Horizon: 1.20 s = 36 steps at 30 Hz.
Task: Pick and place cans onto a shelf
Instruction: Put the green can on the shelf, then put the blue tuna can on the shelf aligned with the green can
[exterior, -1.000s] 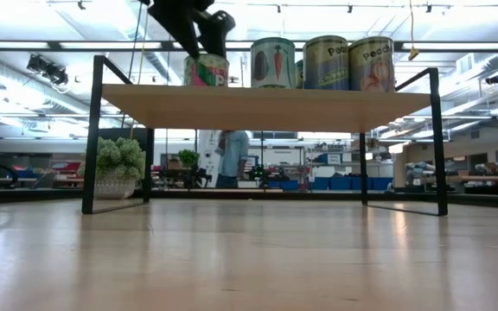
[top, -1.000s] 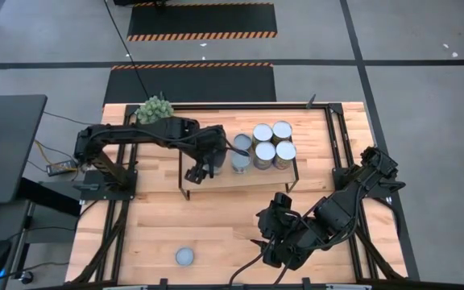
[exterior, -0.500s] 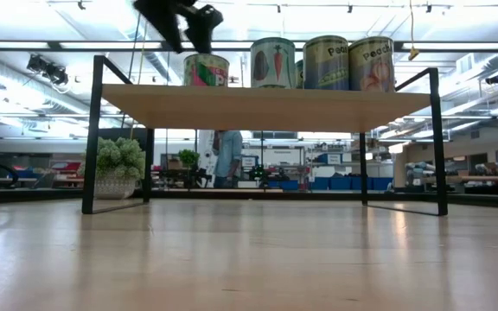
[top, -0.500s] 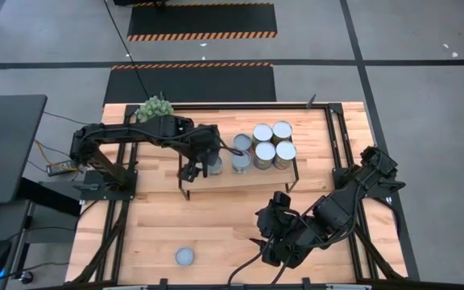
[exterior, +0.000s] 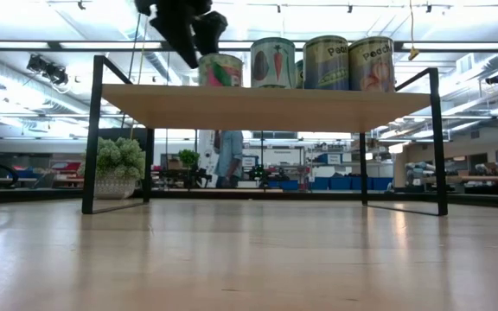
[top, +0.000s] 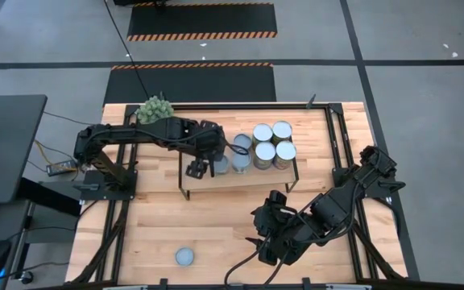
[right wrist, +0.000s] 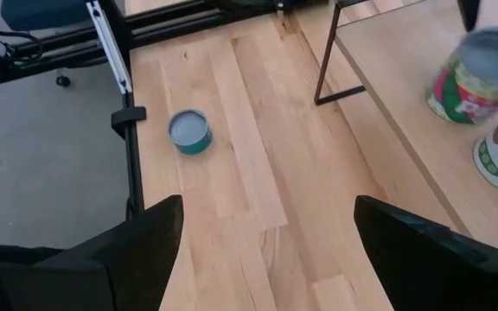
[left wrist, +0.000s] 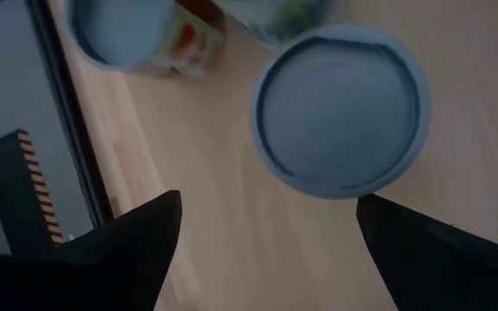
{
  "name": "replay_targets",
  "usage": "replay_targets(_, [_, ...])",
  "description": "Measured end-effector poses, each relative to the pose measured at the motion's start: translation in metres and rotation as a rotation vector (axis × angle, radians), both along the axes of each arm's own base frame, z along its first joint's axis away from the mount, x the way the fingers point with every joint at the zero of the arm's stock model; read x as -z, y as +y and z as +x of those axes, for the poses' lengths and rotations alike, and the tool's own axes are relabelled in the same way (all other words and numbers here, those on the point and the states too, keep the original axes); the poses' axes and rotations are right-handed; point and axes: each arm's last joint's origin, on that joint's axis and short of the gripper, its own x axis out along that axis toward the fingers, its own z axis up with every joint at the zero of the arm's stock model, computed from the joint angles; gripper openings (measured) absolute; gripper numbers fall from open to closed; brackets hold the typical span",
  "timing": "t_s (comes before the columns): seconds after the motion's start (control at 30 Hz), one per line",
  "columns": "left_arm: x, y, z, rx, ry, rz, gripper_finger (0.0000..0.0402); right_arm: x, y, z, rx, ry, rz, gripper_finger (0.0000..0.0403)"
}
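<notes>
The light-wood shelf (top: 216, 179) (exterior: 266, 104) carries several cans standing on their bases: tan-sided, white-topped ones (top: 274, 142) at its right, and a pale-topped one (top: 239, 161). Another pale blue-grey-topped can (top: 220, 163) (left wrist: 340, 108) (exterior: 221, 69) stands farthest left. My left gripper (top: 196, 167) (left wrist: 266, 203) (exterior: 193, 39) is open just left of and above that can. My right gripper (top: 263, 242) (right wrist: 266, 203) is open and empty over the table's near middle. One small pale-topped can (top: 184, 256) (right wrist: 188, 130) stands on the tabletop near the front edge. My left gripper stands at the left side of the leftmost can. In the low view one finger (exterior: 199, 53) overlaps the can's upper left rim (exterior: 206, 59). I cannot tell whether it touches. In the left wrist view the can top lies beyond the open fingertips.
A green ball-shaped plant (top: 153, 107) (exterior: 118, 168) sits at the table's far left corner. The shelf's black end frames (exterior: 93, 130) (exterior: 439, 138) stand on the tabletop. Bare wood lies between the shelf and the front edge (top: 216, 225).
My left gripper has drawn toward the table's left off the leftmost can, then come back toward it. That can has slid a little along the shelf toward the right, nearer the other cans. My right gripper has barely moved.
</notes>
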Motion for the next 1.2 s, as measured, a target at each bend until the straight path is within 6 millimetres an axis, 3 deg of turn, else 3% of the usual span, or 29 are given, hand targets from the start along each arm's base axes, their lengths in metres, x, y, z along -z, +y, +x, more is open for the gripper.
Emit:
replay_targets(0.83, [-0.005,-0.003,0.011,-0.028,-0.136,-0.007,0.0355,0.0,0.001,0.001,-0.004,-0.003,0.015,0.0347])
replay_targets(1.07, [-0.025,-0.003,-0.003,-0.037,-0.179,0.025,0.0355,0.0,0.0,0.0,-0.004,-0.001,0.014,0.0347])
replay_targets(1.2, [-0.039,-0.014,-0.016,-0.02,-0.225,-0.143,0.0355,0.0,0.0,0.0,-0.01,0.01,0.016,0.0347])
